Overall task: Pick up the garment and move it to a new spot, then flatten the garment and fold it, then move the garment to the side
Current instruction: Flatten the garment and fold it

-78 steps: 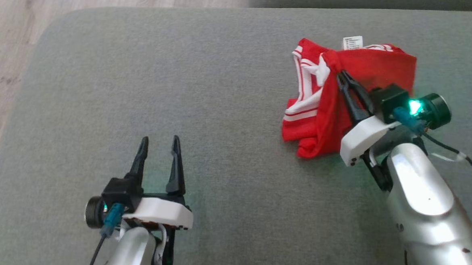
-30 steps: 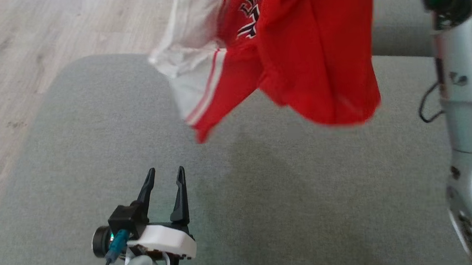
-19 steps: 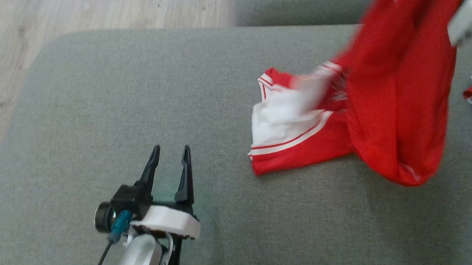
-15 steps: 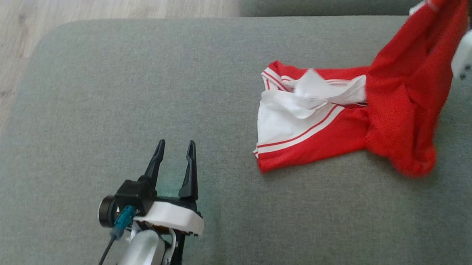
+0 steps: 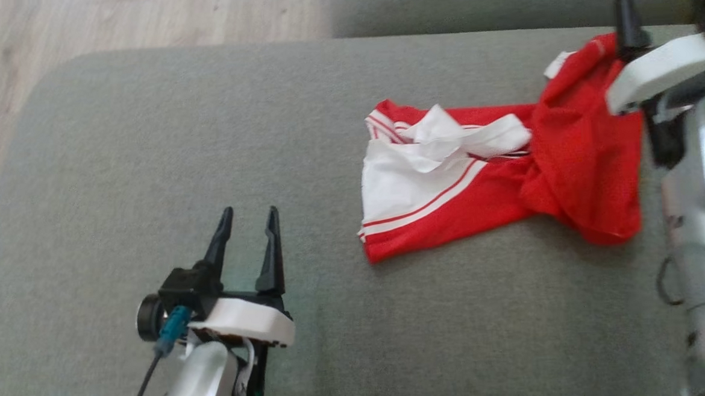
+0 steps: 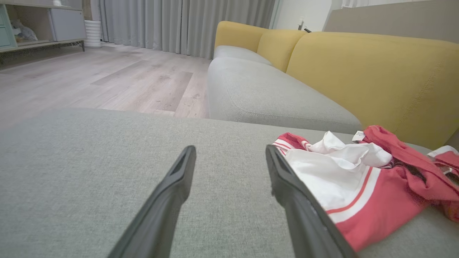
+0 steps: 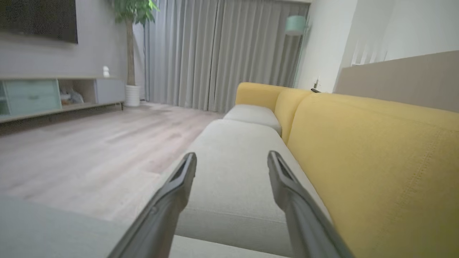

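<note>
Red-and-white jersey garment [image 5: 496, 184]: lying crumpled on grey upholstered cushion [image 5: 204, 139]; flattening, folding, side-move apparently outstanding. Left tool [image 5: 249, 212], right tool [image 7: 231, 154]: wide, empty.

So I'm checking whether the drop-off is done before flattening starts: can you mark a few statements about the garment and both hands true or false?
1. The garment lies on the grey cushion. True.
2. The right hand is clamped on the garment. False: its fingers stand apart, with nothing between them.
3. The left hand is open and apart from the garment. True.
4. The garment is spread flat. False: it is bunched, with white cloth crumpled over the red.
</note>
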### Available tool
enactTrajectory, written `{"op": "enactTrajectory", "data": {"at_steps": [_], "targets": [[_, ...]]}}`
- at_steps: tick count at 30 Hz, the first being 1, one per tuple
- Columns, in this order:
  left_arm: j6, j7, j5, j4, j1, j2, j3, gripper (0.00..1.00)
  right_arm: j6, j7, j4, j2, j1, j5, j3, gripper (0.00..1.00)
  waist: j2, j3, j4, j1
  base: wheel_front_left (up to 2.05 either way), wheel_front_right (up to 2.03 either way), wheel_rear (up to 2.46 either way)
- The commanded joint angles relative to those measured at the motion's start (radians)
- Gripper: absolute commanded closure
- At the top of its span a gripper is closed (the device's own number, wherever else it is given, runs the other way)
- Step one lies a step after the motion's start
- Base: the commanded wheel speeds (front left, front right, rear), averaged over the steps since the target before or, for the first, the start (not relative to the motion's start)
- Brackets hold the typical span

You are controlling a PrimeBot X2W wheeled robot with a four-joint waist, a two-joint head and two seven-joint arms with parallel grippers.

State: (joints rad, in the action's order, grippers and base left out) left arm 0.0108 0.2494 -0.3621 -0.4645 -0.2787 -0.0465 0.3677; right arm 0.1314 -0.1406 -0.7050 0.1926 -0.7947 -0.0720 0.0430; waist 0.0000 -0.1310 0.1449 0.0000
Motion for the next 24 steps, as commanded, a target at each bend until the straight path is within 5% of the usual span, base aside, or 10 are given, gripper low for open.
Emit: {"op": "enactTrajectory", "data": {"at_steps": [1,7,14,24], "targets": [[0.01,0.012,0.005,0.038,-0.021,-0.004,-0.046,0.0,-0.001,-0.031,0.06,-0.03,0.009,0.026,-0.026,0.0,0.0,0.027,-0.036,0.0,0.0,0.0,0.0],[0.008,0.012,0.004,0.067,0.014,-0.004,-0.08,0.0,-0.001,-0.099,0.27,-0.125,0.27,0.15,-0.023,0.0,0.0,0.066,-0.11,0.0,0.0,0.0,0.0],[0.01,0.012,-0.004,0.083,0.04,-0.004,-0.087,0.0,-0.001,-0.116,0.44,-0.142,0.586,0.256,-0.064,0.0,0.0,0.069,-0.157,0.0,0.0,0.0,0.0],[-0.003,0.012,0.006,0.073,0.023,-0.004,-0.091,0.0,-0.001,-0.105,0.483,-0.142,0.626,0.255,-0.08,0.0,0.0,0.044,-0.18,0.0,0.0,0.0,0.0]]}}
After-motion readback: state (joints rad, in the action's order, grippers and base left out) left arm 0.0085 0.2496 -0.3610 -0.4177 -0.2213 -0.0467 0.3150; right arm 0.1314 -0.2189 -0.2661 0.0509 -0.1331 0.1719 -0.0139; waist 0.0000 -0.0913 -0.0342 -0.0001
